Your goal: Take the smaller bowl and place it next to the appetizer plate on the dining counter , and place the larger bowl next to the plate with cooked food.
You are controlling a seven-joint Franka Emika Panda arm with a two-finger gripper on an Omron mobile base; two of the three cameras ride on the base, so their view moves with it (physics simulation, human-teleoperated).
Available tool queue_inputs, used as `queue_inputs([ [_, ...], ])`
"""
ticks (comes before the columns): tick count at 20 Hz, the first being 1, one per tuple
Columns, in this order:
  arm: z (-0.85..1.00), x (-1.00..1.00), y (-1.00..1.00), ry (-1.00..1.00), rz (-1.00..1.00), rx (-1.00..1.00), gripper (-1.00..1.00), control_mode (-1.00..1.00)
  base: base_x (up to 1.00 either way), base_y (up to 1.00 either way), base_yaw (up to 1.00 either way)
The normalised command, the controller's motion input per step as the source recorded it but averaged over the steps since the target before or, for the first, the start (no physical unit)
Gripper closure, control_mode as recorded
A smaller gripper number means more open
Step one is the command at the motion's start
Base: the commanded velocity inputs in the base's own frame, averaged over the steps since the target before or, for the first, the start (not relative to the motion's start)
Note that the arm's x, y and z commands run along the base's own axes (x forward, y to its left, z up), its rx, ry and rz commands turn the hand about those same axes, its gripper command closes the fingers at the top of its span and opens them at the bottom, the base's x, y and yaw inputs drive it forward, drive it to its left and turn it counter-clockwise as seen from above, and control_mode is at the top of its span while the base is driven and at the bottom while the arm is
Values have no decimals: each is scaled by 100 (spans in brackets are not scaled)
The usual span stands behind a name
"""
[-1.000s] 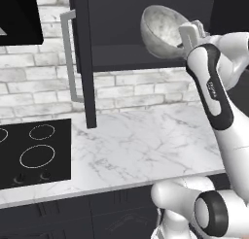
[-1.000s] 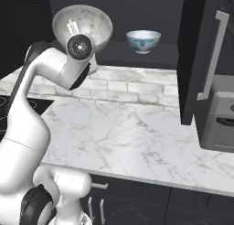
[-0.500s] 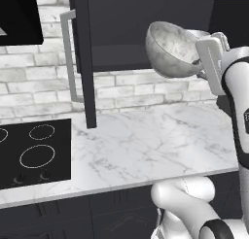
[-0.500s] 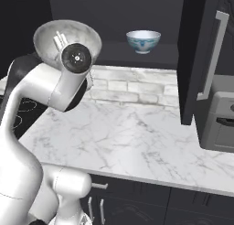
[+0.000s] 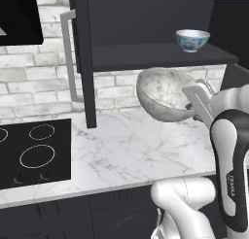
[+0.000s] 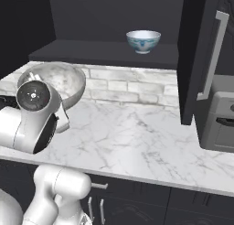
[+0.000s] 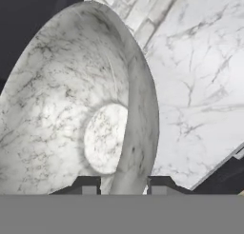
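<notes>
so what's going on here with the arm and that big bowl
The gripper is clamped on the rim of the larger bowl, holding it tilted in the air above the marble counter. The smaller bowl sits untouched on the dark shelf of the open cabinet. So the big bowl is out of the cabinet and in hand; neither bowl has been placed yet.

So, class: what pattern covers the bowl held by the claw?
Grey-white marbling on the larger bowl, inside and out; the hand view shows it best.

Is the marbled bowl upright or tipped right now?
Tipped: the larger bowl hangs in the gripper above the counter, opening sideways.
</notes>
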Motion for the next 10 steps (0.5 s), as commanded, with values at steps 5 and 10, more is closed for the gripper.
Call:
queue_inputs([
  [5, -25, 0, 0, 6, -8, -7, 100, -100, 0, 0, 0],
  [10, 0, -61, -7, -2, -1, 0, 100, -100, 0, 0, 0],
])
